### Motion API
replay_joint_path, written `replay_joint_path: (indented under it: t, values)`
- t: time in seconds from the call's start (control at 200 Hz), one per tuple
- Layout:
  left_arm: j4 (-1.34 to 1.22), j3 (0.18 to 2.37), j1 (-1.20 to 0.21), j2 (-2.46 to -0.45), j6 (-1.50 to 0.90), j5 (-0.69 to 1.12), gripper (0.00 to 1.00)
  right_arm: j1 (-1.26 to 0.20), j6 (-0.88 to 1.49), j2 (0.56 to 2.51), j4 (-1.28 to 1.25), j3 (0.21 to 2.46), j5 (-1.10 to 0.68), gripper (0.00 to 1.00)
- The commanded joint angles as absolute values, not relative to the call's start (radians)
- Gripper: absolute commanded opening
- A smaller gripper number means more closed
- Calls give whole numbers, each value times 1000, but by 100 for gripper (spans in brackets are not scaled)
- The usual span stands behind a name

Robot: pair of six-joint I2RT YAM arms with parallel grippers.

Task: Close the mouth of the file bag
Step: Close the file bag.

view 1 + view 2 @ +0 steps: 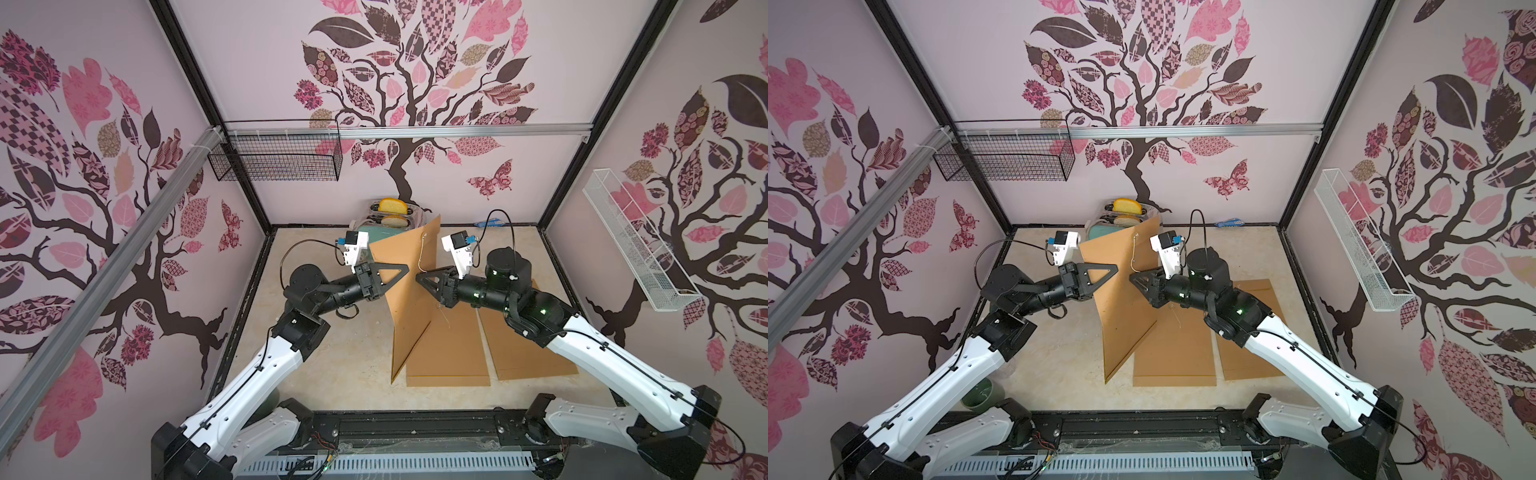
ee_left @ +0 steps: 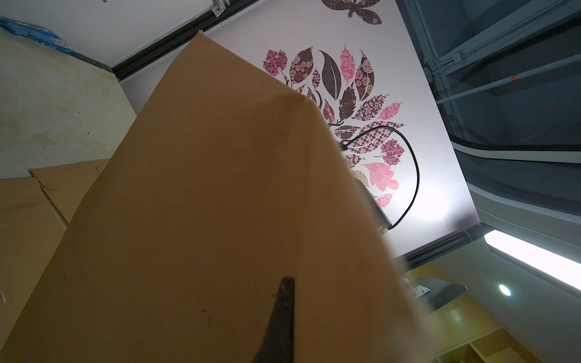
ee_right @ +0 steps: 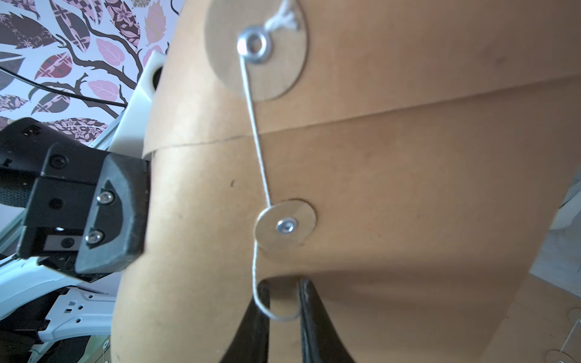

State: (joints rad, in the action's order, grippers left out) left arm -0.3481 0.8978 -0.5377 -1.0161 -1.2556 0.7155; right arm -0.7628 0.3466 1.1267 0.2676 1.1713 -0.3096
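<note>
The brown file bag (image 1: 409,307) (image 1: 1125,307) is held up in the air over the middle of the table. My left gripper (image 1: 405,269) (image 1: 1115,268) (image 2: 287,283) is shut on its side; one finger lies on the near face and the other is hidden behind the paper. The flap lies folded over the body in the right wrist view. A white string (image 3: 256,141) runs from the flap's eyelet disc (image 3: 254,44) past the lower disc (image 3: 286,225). It loops across my right gripper (image 1: 417,276) (image 1: 1130,275) (image 3: 283,286), whose jaws stand narrowly open against the bag.
Two more brown bags (image 1: 449,349) (image 1: 528,345) lie flat under and right of the held one. A toaster with bread (image 1: 392,212) stands at the back wall. A black wire basket (image 1: 274,162) and a white one (image 1: 636,249) hang on the walls. A green cup (image 1: 982,392) sits front left.
</note>
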Motion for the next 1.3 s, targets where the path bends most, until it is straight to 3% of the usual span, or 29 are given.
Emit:
replay_joint_path:
  t: [0.0,0.08,0.455,0.705,1.295]
  values:
    - [-359,914,-546,-999,-1244,730,0,-768,319,1140,255,1214,-309,15]
    - [-359,913,-546,-995,-1247,724,0,-768,315,1156,274,1227,-339,0]
    - [-371,924,-544,-1000,-1259,687,0,-767,343,1109,262,1112,-397,0]
    - [-532,890,-545,-1037,-1384,706,0,-767,291,1154,362,1167,-461,0]
    - [-591,871,-546,-1027,-1422,701,0,-744,219,1195,478,1189,-468,0]
